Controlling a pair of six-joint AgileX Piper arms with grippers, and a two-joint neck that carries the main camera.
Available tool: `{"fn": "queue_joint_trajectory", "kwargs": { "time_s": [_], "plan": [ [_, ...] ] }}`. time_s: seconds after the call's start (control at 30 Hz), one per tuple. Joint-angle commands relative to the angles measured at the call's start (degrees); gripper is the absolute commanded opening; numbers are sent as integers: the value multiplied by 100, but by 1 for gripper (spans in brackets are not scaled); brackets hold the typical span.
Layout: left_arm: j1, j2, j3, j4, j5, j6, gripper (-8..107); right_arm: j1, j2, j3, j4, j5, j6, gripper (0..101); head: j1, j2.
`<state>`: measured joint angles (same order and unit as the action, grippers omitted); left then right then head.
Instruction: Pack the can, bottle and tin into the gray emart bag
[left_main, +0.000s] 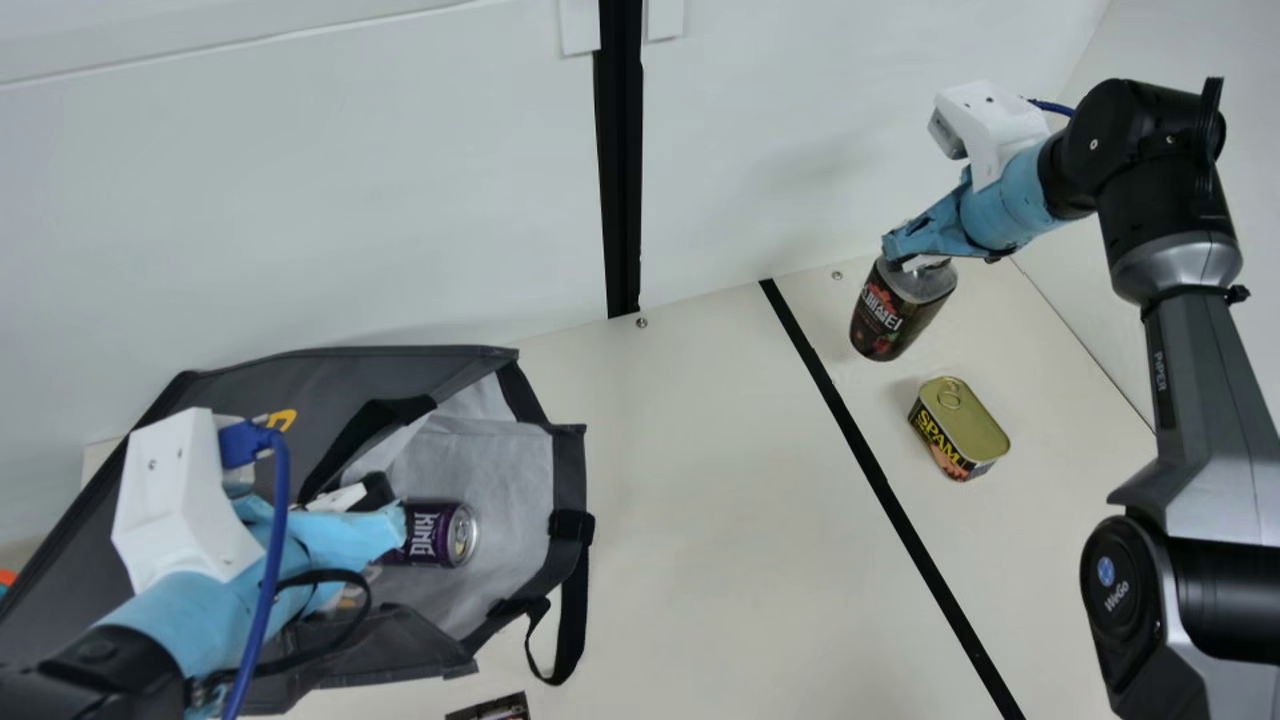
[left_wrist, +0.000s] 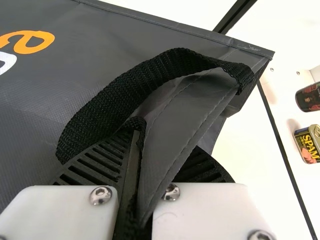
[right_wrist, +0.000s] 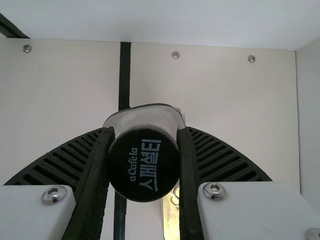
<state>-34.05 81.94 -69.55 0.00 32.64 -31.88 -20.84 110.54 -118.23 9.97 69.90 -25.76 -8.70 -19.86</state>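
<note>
Main view: bottle (left_main: 888, 318) at 6 o'clock from the right jaws (left_main: 912, 256), which are parted to the width of its cap (right_wrist: 144, 163) and grip it. Tin (left_main: 962, 428) on the tabletop (left_main: 690, 500), apart, at the bottle's 5 o'clock. Bag (left_main: 335, 372) at 8 o'clock; can (left_main: 435, 535) inside, on its side. Left jaws (left_main: 385, 506), at the can's 10 o'clock, are closed on the bag's rim.

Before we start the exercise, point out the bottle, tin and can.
Bottle (right_wrist: 143, 165): right wrist view, on its black cap.
Tin (left_main: 964, 420): main view, on its gold lid.
Can (left_main: 462, 535): main view, on its silver end.
</note>
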Motion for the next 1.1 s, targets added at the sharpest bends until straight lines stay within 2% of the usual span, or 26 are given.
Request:
{"fn": "queue_joint_trajectory", "kwargs": {
  "time_s": [0.0,0.63,1.07],
  "plan": [
    [0,0,0,0,0,0,10,45,-38,42,26,0,-5,0,-130,-14],
    [0,0,0,0,0,0,10,494,-447,437,118,-2,-159,0,-130,-14],
    [0,0,0,0,0,0,10,907,-854,928,112,-99,-153,0,-130,-14]
  ]
}}
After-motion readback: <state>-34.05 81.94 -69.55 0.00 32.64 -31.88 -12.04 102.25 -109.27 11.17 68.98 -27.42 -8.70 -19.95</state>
